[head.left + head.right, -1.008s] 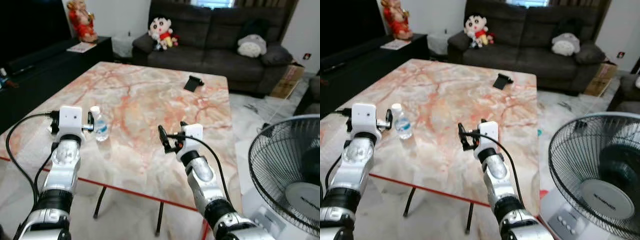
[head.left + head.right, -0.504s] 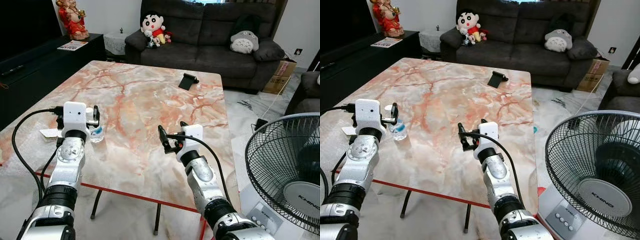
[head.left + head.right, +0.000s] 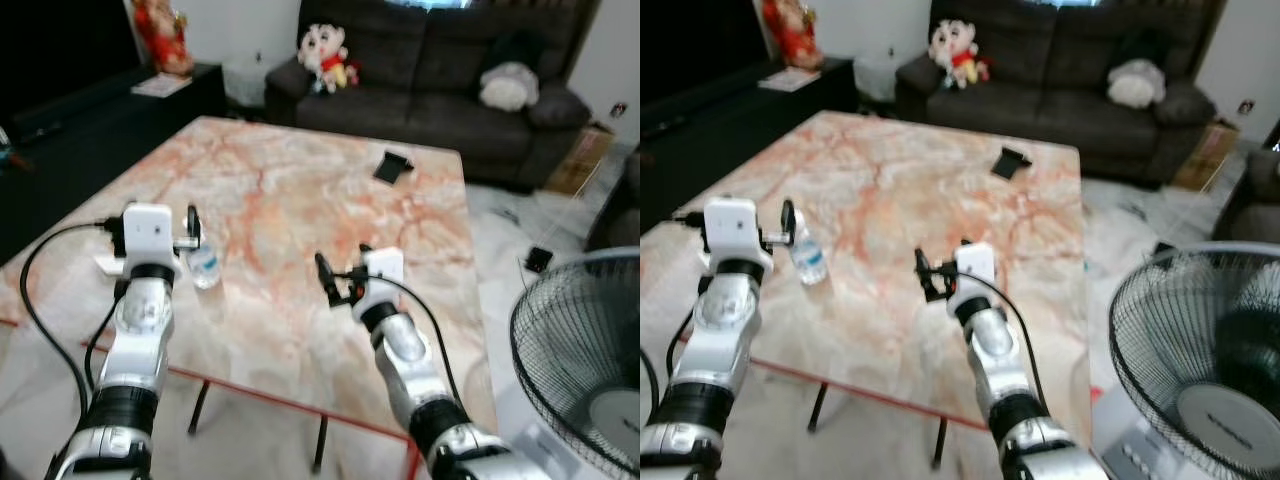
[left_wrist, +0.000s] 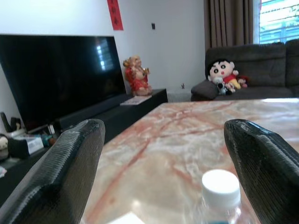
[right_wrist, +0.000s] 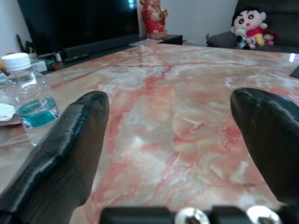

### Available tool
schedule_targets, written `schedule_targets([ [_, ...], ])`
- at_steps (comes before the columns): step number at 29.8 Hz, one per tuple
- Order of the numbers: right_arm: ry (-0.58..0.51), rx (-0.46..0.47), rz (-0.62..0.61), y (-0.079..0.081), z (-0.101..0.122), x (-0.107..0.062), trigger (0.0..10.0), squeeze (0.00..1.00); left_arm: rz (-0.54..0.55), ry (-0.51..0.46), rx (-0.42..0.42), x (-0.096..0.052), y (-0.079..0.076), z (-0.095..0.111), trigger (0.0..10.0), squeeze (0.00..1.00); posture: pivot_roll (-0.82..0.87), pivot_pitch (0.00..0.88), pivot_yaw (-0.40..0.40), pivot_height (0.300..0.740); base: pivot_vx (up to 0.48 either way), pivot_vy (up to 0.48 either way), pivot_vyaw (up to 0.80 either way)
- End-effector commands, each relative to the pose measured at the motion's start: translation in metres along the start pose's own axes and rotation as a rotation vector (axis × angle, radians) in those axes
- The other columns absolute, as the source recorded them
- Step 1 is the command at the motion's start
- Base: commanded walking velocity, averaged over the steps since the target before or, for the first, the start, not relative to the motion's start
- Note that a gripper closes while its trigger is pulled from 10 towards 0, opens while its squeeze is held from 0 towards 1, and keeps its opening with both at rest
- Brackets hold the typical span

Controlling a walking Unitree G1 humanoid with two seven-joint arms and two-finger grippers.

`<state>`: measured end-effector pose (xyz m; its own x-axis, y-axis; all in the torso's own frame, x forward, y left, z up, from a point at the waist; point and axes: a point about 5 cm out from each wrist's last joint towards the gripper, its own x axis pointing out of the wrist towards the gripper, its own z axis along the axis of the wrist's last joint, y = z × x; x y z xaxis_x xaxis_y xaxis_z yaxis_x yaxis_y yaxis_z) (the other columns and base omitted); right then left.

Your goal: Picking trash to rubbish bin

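Observation:
A small clear water bottle (image 3: 205,267) with a white cap and blue label stands upright near the left edge of the marble table (image 3: 300,200). My left gripper (image 3: 168,234) is open and hovers right at the bottle, cap level. In the left wrist view the cap (image 4: 220,186) sits low in the gap between the fingers (image 4: 65,163), nearer one of them. My right gripper (image 3: 342,265) is open and empty over the table's middle front. The bottle (image 5: 28,100) also stands off to one side in the right wrist view.
A white card (image 3: 108,264) lies by the table's left edge and a black object (image 3: 392,167) at its far right. A floor fan (image 3: 585,350) stands at my right. A dark sofa (image 3: 440,70) with plush toys and a TV bench (image 3: 90,105) lie beyond.
The whole picture has swayed with my head. My left gripper sits closer to the bottle than a second ago. My right arm keeps its pose.

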<state>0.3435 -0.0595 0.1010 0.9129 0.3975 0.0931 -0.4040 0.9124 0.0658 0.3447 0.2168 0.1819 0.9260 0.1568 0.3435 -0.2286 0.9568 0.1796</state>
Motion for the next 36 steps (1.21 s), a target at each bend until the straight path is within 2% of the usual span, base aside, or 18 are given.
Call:
schedule_targets([
  [1,-0.021,-0.019,0.008,-0.0003,0.0051,0.0021,10.0,0.0,0.007,-0.019,-0.002,0.0003,-0.0006,0.0049,10.0,0.0,0.03,0.0,-0.032,0.74,0.255,0.0,0.0],
  [5,-0.027,-0.019,0.015,0.0009,0.0057,0.0023,10.0,0.0,0.005,-0.024,-0.001,0.0005,-0.0012,0.0068,10.0,0.0,0.03,0.0,-0.032,0.74,0.253,0.0,0.68],
  [36,-0.019,-0.014,0.023,0.0009,0.0041,0.0013,10.0,0.0,-0.006,-0.039,-0.004,-0.0018,-0.007,0.0107,10.0,0.0,0.02,0.0,-0.033,0.74,0.262,0.0,0.0],
])
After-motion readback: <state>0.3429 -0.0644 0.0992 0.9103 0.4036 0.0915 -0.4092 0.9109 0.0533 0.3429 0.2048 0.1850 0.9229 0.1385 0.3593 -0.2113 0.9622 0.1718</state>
